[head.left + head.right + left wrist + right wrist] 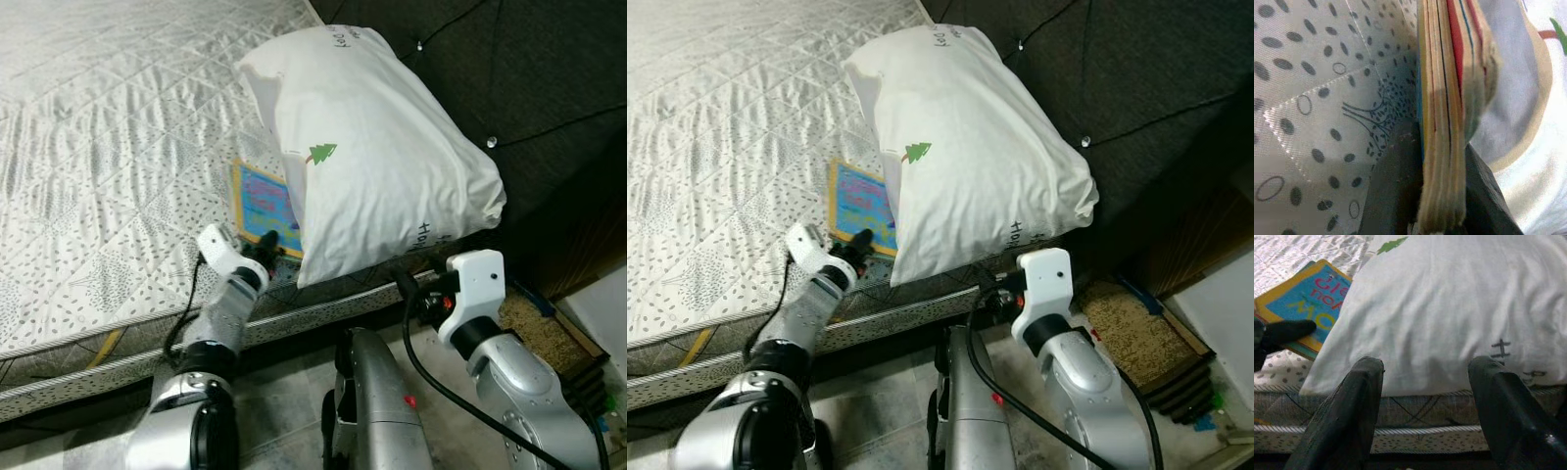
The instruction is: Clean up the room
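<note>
A colourful picture book (263, 201) lies on the bed, its far side tucked under a big white pillow (382, 157) with a small green tree print. My left gripper (266, 245) is at the book's near corner, shut on it. In the left wrist view the stacked page edges (1444, 122) sit between the two black fingers. One finger (1283, 330) rests on the cover. My right gripper (1427, 367) is open beside the bed, low at the mattress edge, facing the pillow's lower side without touching it.
The quilted grey mattress (98, 147) stretches away to the left. A dark padded headboard (529, 78) stands behind the pillow. A brown woven mat (544, 328) lies on the floor at the right, next to a wooden edge.
</note>
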`<state>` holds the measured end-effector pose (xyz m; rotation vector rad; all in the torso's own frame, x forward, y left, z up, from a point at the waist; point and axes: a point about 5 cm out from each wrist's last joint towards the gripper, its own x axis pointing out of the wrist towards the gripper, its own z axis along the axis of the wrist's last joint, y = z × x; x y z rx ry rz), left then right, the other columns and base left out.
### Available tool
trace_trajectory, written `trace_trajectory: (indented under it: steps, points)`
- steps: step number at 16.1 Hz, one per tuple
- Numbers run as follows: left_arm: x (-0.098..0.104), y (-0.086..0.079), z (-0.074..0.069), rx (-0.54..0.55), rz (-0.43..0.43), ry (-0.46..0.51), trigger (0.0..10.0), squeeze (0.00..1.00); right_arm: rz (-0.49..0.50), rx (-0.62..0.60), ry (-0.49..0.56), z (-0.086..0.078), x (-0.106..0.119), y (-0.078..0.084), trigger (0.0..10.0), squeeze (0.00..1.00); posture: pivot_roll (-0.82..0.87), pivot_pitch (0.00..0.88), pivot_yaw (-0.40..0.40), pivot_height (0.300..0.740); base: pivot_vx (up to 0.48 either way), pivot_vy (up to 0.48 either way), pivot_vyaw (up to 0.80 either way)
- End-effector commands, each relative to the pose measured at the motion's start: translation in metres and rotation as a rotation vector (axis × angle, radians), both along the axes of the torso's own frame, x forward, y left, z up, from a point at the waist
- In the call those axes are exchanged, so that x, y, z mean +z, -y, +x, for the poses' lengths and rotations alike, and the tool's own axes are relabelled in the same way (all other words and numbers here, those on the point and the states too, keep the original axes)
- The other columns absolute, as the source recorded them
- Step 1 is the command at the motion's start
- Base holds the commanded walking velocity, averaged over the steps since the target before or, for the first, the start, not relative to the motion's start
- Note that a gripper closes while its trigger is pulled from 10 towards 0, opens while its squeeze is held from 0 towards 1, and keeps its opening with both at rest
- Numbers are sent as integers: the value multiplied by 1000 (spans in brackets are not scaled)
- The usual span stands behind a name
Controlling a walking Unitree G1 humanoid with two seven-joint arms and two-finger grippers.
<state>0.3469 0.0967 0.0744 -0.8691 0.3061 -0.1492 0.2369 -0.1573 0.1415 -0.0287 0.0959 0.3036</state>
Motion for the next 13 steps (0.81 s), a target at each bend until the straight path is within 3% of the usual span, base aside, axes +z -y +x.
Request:
trace_trajectory:
  steps: [1,6,7,8,13]
  points:
    - [-11,10,-7,-51,20,-38,10000,0,-6,-16,-4,0,-1,2,10000,0,-234,210,-89,538,0,0,0]
    - [-23,13,-12,-12,78,-106,10000,0,-4,-17,8,7,-3,0,10000,0,-215,190,-78,538,0,0,0]
    - [-23,12,-12,-1,83,-109,10000,435,-4,-18,10,9,-3,0,10000,0,-212,185,-76,538,0,0,0]
    - [-24,10,-11,27,101,-119,10000,1000,-3,-19,14,11,-2,0,10000,0,-210,183,-76,538,0,0,0]
    - [-30,4,-11,45,182,-175,10000,1000,4,-20,28,19,-5,-4,10000,0,-191,158,-69,538,0,0,0]
